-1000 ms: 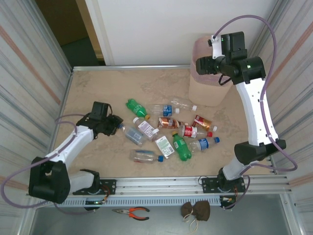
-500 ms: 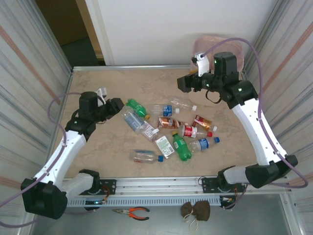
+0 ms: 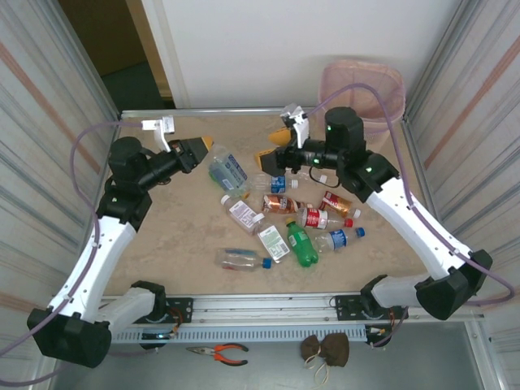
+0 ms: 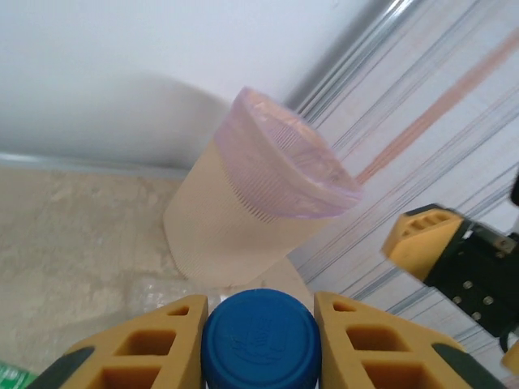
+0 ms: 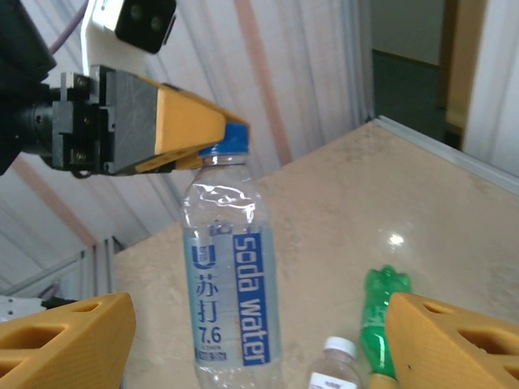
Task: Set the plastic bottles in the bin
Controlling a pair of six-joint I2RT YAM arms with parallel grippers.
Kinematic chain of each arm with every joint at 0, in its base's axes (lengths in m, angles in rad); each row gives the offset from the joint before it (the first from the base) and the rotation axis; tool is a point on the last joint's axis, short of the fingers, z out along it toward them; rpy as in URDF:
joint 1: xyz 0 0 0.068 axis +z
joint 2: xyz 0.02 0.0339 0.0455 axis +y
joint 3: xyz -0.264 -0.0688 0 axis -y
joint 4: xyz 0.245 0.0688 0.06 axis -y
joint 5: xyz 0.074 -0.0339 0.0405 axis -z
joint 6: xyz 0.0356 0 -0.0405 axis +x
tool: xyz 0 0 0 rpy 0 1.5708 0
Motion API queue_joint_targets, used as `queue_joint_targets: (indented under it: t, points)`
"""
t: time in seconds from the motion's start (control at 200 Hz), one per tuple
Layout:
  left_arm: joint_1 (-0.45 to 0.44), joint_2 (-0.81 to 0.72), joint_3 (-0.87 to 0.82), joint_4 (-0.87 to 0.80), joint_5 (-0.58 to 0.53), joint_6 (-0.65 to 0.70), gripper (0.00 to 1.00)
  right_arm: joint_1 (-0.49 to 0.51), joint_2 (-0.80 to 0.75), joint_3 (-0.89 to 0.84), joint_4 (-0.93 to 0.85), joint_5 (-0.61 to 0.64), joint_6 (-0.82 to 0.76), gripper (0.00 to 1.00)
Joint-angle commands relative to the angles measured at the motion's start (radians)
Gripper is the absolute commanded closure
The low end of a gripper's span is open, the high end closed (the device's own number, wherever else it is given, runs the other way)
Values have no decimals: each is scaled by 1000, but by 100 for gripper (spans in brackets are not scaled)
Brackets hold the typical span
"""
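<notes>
My left gripper (image 3: 207, 148) is shut on the blue cap (image 4: 260, 340) of a clear soda water bottle (image 3: 228, 172), which hangs in the air above the table. From the right wrist this bottle (image 5: 231, 300) hangs between my wide-apart fingers, untouched. My right gripper (image 3: 272, 147) is open and faces the bottle from the right. Several other plastic bottles lie in a loose group mid-table, among them a green one (image 3: 301, 244) and a red-labelled one (image 3: 321, 218). The pale pink bin (image 3: 363, 93) stands at the back right corner, upright.
Metal-sided walls close in the table on the left and right, and a white wall stands behind. A rail runs along the near edge (image 3: 268, 307). Pliers (image 3: 219, 352) and a small brown pouch (image 3: 325, 349) lie below the rail.
My left arm has lifted the soda water bottle off the table and carried it back and right. My right arm has swung away from the bin, leftward to the bottle.
</notes>
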Motion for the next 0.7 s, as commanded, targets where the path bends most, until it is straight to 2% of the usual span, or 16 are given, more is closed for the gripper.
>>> queue_joint_targets:
  t: [0.0, 0.321, 0.521, 0.696]
  points:
    - [8, -24, 40, 55, 34, 47, 77, 43, 23, -5, 91, -6, 32, 20]
    - [8, -20, 49, 76, 45, 37, 78, 138, 125, 43, 106, 45, 3, 14]
    - [8, -21, 57, 72, 54, 41, 78, 157, 187, 87, 91, 69, -42, 14]
    - [8, -22, 58, 67, 49, 41, 78, 165, 223, 108, 81, 72, -67, 20]
